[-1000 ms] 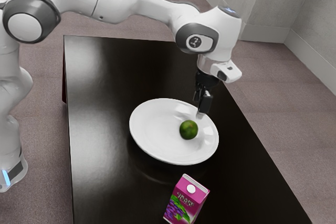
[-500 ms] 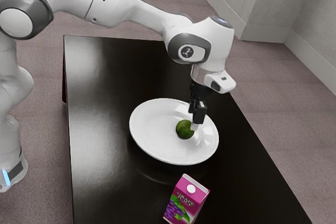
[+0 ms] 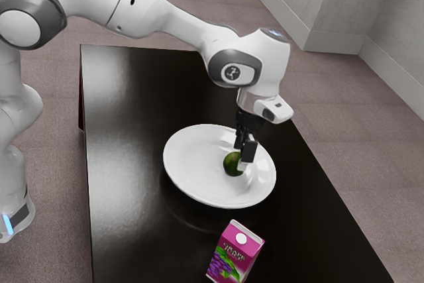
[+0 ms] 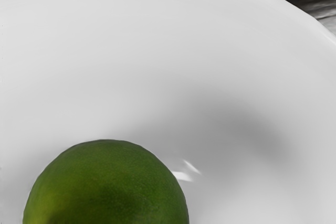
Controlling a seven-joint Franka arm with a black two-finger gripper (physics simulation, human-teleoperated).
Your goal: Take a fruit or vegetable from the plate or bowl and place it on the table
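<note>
Your gripper point(image 3: 240, 157) looks released, its fingers apart at the lime point(image 3: 230, 164), which sits low beneath it on the plate point(image 3: 187, 171). The lime seems off-centre under the hand, so closing there may roll it aside; dropping too far may jam a fingertip against the plate.

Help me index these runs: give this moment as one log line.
gripper: down at lime | grip: unclear | lime: in white plate, not on table | juice carton: on table near plate
</note>
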